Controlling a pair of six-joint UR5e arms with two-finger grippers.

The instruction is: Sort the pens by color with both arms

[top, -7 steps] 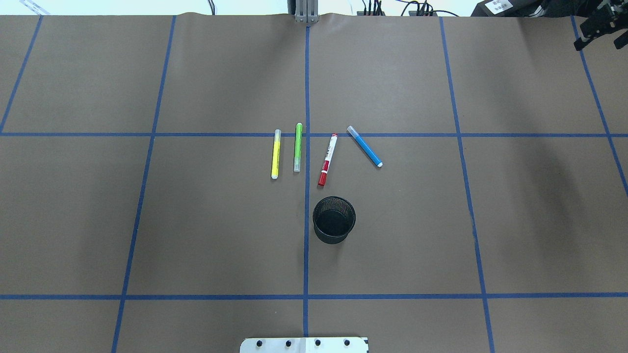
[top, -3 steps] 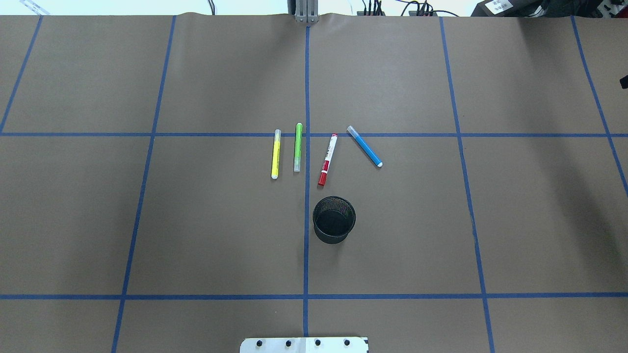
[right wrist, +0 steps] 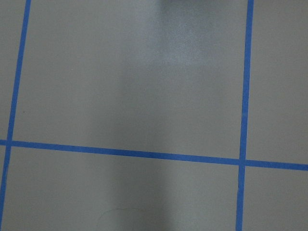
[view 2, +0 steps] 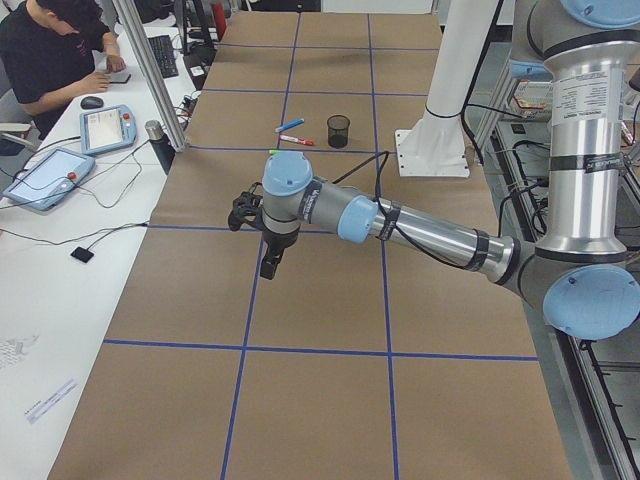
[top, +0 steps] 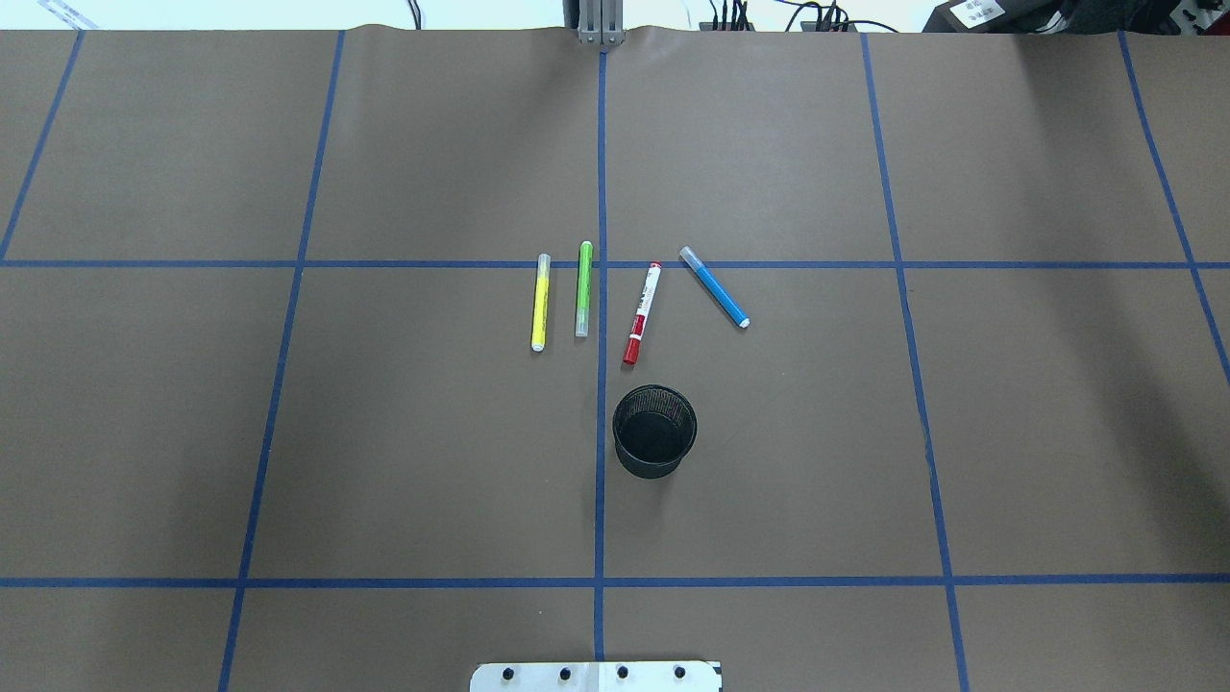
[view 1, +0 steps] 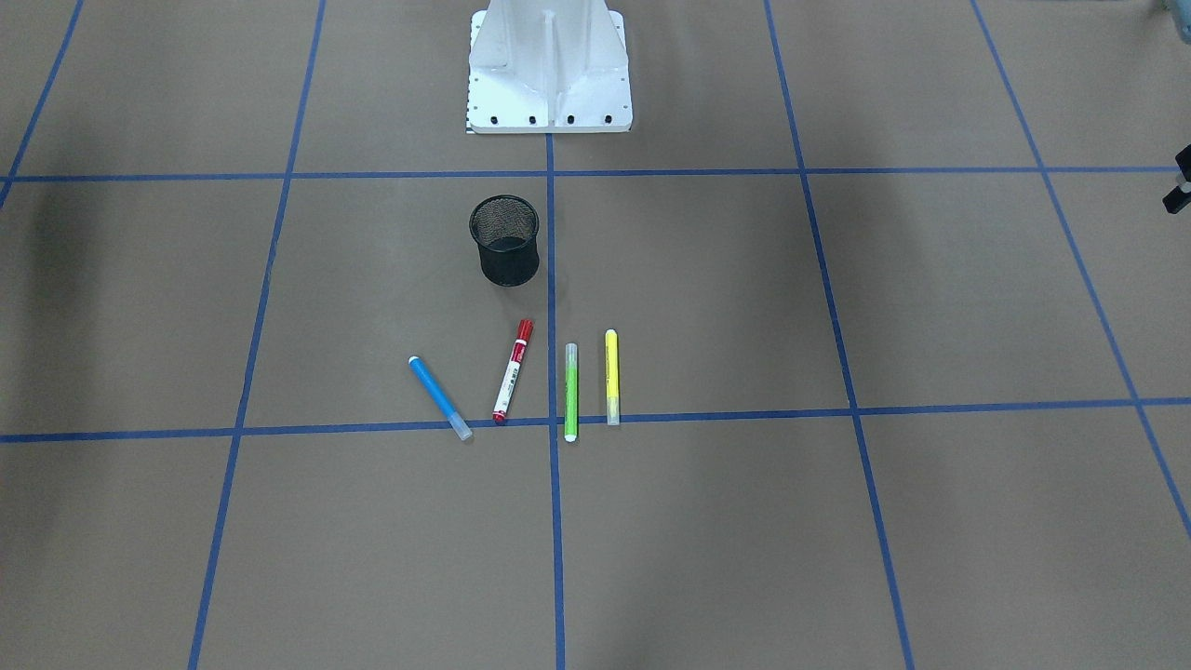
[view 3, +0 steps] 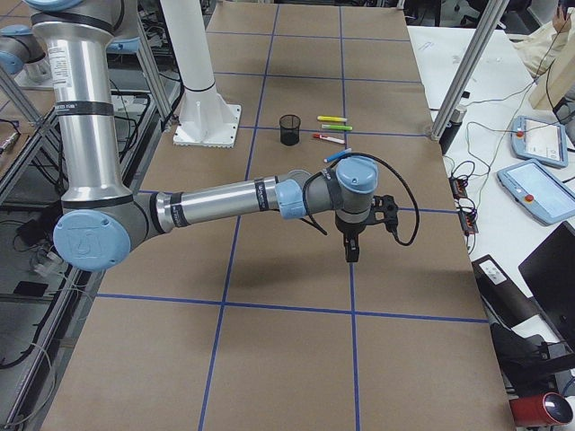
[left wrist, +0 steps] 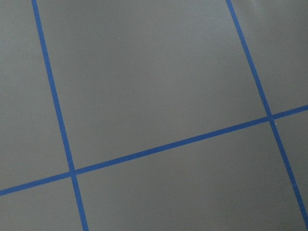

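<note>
- The silver-grey left arm (view 2: 400,225) and its twin, the right arm (view 3: 225,199), reach high over opposite table ends, well apart from the pens. The black left gripper (view 2: 270,265) and right gripper (view 3: 352,250) are both spread.
- The black mesh cup (top: 653,442) stands near the red-capped white pen (top: 642,312), so a low reach might topple it.
- The slim yellow pen (top: 540,303) and lime green pen (top: 583,288) lie just beside each other mid-table. Gripping one could nudge the other.
- The blue pen (top: 714,286) lies apart, angled.

Black mesh cup (top: 654,442) is seen upright on brown paper (top: 432,432), set just beside the centre line of a blue tape grid (top: 601,144). A seated person in black (view 2: 50,50) is noted at a white side table (view 2: 40,300), where two tablet-like pendants (view 2: 105,128) are laid.
</note>
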